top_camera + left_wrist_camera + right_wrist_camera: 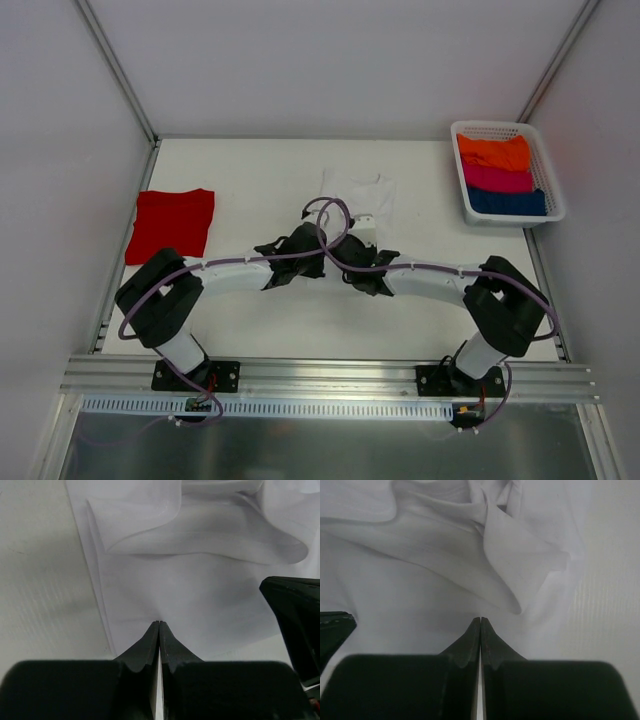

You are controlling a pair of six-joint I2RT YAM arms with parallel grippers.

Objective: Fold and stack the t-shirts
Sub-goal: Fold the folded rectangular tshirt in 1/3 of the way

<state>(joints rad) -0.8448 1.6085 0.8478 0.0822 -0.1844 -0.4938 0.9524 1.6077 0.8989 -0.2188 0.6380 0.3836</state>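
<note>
The white t-shirt (pixel 362 192) lies crumpled at the middle of the table, its folds bunched up toward the far side (pixel 200 535) (pixel 445 545). My left gripper (pixel 316 236) (pixel 159 622) and right gripper (pixel 350 246) (pixel 480 618) meet side by side at its near edge. Each one's jaws are pressed together, with the tips set into the thin white cloth just inside the hem. The red t-shirt (pixel 170 225) lies folded flat at the table's left edge, far from both grippers.
A white basket (pixel 556 205) at the back right holds folded orange, pink and blue cloths. White walls with metal posts close the table on three sides. A metal rail runs along the near edge by the arm bases.
</note>
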